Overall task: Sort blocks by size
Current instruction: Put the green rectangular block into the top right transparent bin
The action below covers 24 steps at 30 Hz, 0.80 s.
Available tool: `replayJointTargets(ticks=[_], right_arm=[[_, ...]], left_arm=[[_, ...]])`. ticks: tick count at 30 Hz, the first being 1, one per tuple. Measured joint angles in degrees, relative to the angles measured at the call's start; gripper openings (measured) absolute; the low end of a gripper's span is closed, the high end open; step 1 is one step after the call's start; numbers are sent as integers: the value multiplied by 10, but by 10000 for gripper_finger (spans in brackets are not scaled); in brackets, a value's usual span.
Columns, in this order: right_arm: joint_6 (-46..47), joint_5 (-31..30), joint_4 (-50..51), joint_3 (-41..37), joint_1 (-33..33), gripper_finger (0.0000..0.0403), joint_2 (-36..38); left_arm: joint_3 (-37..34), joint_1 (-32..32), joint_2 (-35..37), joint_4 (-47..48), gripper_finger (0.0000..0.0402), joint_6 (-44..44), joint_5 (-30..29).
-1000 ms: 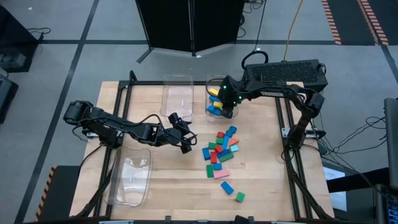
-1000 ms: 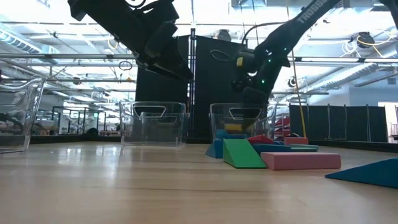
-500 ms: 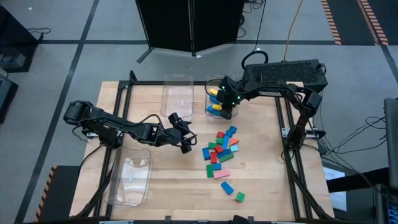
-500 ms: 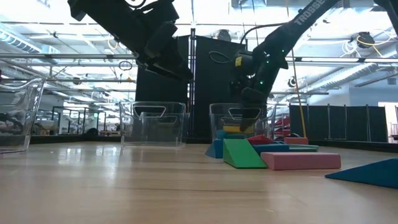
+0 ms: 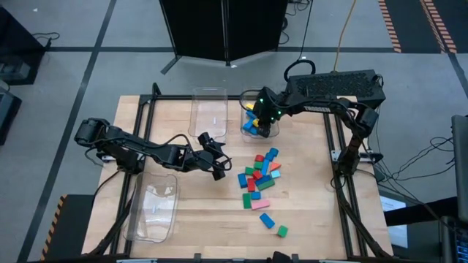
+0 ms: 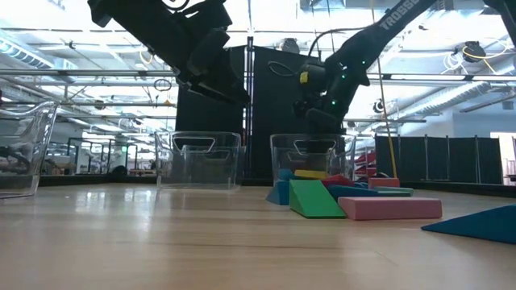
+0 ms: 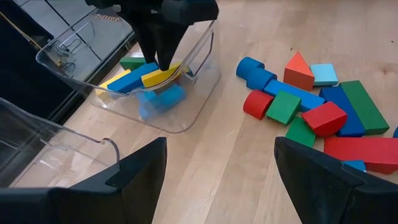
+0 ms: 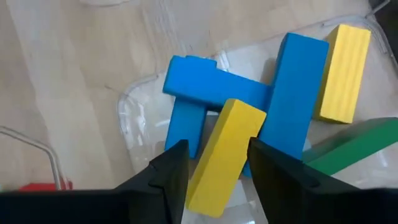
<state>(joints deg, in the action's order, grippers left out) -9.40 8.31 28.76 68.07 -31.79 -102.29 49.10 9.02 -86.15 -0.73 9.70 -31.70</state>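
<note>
My right gripper [image 5: 263, 124] points down into a clear bin [image 5: 247, 98] at the far middle of the table and is part open over a yellow block [image 8: 224, 155]. Several blue, yellow and green blocks [image 8: 292, 118] lie in that bin. It also shows in the left wrist view [image 7: 163, 62]. A pile of loose blocks [image 5: 259, 179] in red, green, blue, pink and cyan lies on the table right of centre. My left gripper [image 5: 217, 164] hangs open and empty left of the pile, above the table. My right gripper has its two fingers open above the yellow block. The fingers come from above, pointing down into the bin. The block slants away from the fingers, over the blue blocks [image 8: 211, 87]; whether its far end rests on them, I cannot tell.
An empty clear bin [image 5: 207, 109] stands left of the filled one, and another [image 5: 153, 208] at the near left. A blue and a green block [image 5: 272, 225] lie apart toward the near edge. Bare wood lies between the pile and the left bins.
My right gripper has gone a little toward the table's far left without the yellow block, farther over the filled bin.
</note>
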Motion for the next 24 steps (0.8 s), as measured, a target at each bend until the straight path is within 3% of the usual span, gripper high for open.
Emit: replayJointTargets(ticks=[12, 24], right_arm=[[-1, -24, 29, 1, 12, 130, 111], [27, -24, 76, -13, 84, 130, 181]], left_arm=[[0, 0, 0, 2, 297, 1, 0], [0, 0, 0, 2, 297, 5, 0]])
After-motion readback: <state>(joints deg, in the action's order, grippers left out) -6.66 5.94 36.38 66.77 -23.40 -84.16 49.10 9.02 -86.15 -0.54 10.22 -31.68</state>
